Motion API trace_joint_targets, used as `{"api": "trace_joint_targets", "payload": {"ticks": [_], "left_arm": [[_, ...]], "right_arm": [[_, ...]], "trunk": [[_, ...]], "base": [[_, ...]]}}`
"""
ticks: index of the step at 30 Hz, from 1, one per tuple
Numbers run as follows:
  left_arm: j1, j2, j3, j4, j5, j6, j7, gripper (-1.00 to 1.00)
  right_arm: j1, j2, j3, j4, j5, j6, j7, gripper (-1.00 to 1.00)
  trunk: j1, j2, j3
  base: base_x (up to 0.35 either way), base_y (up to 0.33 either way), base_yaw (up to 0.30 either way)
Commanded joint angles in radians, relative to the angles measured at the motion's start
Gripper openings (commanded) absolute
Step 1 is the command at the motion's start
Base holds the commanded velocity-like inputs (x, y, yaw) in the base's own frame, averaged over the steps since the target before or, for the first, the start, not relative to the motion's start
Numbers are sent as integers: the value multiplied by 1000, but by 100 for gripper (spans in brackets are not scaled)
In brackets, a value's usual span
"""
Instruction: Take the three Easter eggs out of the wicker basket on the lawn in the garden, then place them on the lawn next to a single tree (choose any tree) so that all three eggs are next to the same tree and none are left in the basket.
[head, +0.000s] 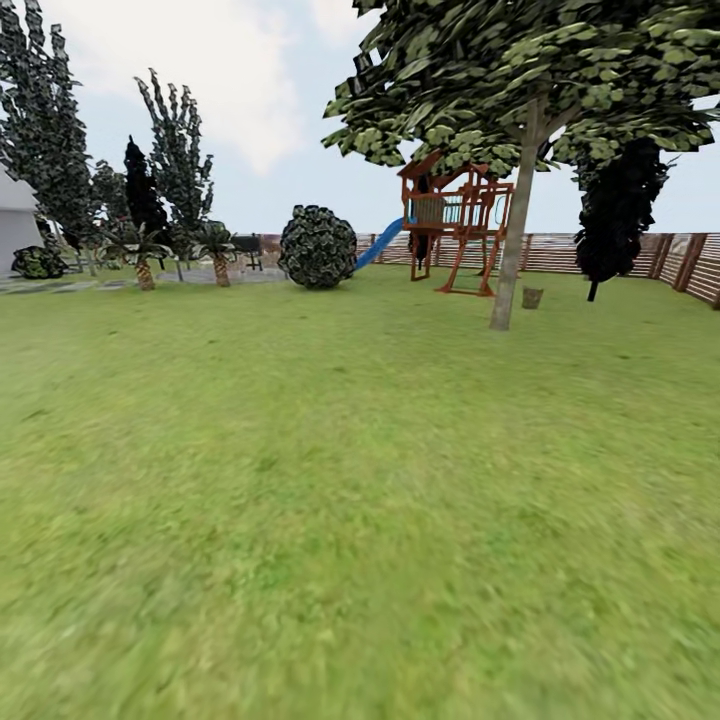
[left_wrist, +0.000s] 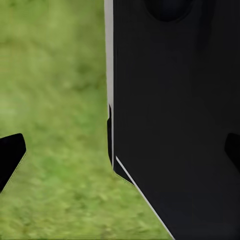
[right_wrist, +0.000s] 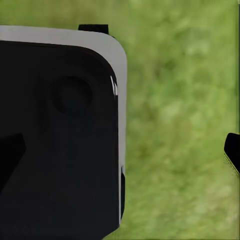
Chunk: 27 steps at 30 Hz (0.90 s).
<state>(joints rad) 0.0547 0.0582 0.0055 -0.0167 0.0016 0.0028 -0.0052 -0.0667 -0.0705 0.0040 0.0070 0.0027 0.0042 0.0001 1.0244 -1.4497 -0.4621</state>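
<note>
Far across the lawn (head: 350, 480), a small brown basket-like shape (head: 532, 297) stands on the grass just right of the foot of a tree (head: 512, 240) with a straight grey-brown trunk. It looks like the wicker basket, but it is too small to make out any Easter eggs. In the left wrist view my left gripper (left_wrist: 120, 152) is open, its dark fingertips (left_wrist: 11, 155) wide apart over grass, with nothing between them. My right gripper (right_wrist: 120, 150) is open too, fingertips (right_wrist: 233, 150) spread above the lawn.
A wooden play tower (head: 455, 225) with a blue slide (head: 380, 243) stands behind the tree. A black-leaved tree (head: 615, 215) and a slatted fence (head: 690, 260) are at the right. A round bush (head: 317, 247), palms and cypresses stand at the left. A black robot panel (left_wrist: 175, 115) sits beside each gripper.
</note>
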Motion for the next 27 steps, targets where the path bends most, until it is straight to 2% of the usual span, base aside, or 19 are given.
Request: {"api": "trace_joint_targets", "payload": {"ticks": [1,6,27], "left_arm": [[0,0,1,-2,1,0,-1,100],[0,0,1,-2,0,0,-1,100],[0,0,1,-2,0,0,0,100]], "right_arm": [[-1,0,0,1,0,0,0,100],[-1,1,1,1,0,0,4,100],[-1,1,0,21,0,-6,6,100]], "trunk": [[1,0,-1],[1,0,-1],[1,0,-1]], "base": [[337,0,-4],[337,0,-119],[337,0,-297]]}}
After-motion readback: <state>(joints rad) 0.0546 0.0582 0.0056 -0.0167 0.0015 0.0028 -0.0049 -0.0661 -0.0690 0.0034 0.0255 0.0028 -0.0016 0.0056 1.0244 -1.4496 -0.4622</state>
